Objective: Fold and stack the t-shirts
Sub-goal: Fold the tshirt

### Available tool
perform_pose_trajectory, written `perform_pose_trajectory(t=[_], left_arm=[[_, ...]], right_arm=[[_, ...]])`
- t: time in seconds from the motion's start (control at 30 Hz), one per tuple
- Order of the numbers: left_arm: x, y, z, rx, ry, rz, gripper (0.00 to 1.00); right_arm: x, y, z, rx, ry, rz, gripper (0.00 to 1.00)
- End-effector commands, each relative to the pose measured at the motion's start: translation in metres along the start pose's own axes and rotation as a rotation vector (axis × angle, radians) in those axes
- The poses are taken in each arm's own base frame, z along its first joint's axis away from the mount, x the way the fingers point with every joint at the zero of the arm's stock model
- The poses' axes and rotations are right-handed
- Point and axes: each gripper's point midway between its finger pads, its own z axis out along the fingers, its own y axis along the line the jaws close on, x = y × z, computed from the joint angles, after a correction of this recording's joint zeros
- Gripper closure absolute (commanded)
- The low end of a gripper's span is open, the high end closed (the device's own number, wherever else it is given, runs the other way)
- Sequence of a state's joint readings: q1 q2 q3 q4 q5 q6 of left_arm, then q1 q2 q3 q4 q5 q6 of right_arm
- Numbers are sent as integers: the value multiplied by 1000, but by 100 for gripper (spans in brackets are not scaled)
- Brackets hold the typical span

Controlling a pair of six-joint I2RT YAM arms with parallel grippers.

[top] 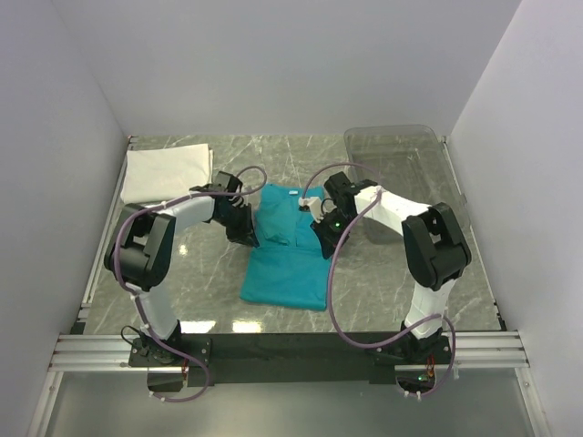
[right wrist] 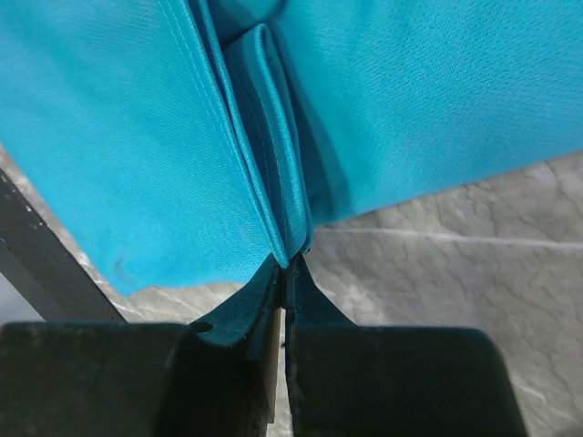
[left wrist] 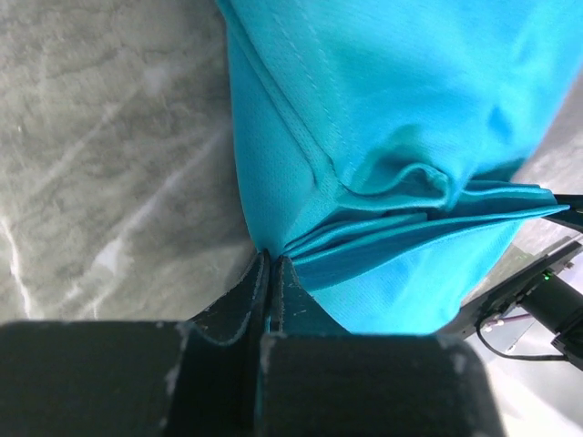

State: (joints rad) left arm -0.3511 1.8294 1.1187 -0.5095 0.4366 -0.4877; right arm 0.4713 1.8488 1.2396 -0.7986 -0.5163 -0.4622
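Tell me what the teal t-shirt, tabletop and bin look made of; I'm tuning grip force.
Teal t-shirt: matte woven or knit cloth, fine texture and stitched seams showing. Tabletop: grey veined stone look, glossy with light reflections; may be laminate. Bin: clear, smooth plastic by its see-through walls.

A robotics lab test cell. Plain white panels box in a grey marble-patterned table, with two cabled robot arms bolted to an aluminium rail

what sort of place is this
Probably a robot lab test cell: plain white walls box in a marble-look table, two arms are fixed to a metal rail, with a teal t-shirt, white t-shirt and clear bin laid out.
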Motion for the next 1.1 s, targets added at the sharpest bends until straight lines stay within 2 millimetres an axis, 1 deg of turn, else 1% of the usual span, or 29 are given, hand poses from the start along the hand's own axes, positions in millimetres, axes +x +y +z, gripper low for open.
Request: perform_pose_trajectory(t=[0.0, 0.03, 0.13, 0.27, 0.43, 0.47, 0.53, 0.57, 0.67, 0.77, 0.93, 1.07], left_arm=[[-12, -23, -27, 47, -70, 47, 99], [-14, -25, -29, 51, -78, 51, 99], [-18, -31, -36, 58, -99, 59, 99], [-26, -35, -38, 68, -111, 58, 99], [-25, -29, -37, 37, -94, 51, 99], [-23, -27, -36, 34, -85, 47, 95], [-19, -22, -33, 25, -73, 38, 90], [-18, -20, -31, 23, -68, 33, 84], [-15, -16, -28, 19, -56, 20, 72], [-14, -14, -25, 8, -50, 11, 65], [-14, -13, -25, 2, -42, 15, 63], [-11, -8, -18, -11, -22, 8, 63]], right_arm=[[-8, 10, -20, 6, -47, -42, 100], [-11, 11, -23, 10, -61, -50, 100], [-16, 10, -26, 18, -73, -56, 100], [-23, 6, -27, 29, -81, -56, 100], [-30, 2, -32, 40, -89, -69, 100], [-29, 3, -31, 39, -88, -73, 100], [-29, 2, -29, 33, -83, -73, 100], [-29, 3, -27, 26, -82, -70, 100], [-28, 1, -21, 10, -76, -56, 100], [-29, 0, -16, 1, -68, -52, 100], [-32, -1, -14, -5, -67, -50, 100], [-34, -2, -15, -6, -71, -50, 100]])
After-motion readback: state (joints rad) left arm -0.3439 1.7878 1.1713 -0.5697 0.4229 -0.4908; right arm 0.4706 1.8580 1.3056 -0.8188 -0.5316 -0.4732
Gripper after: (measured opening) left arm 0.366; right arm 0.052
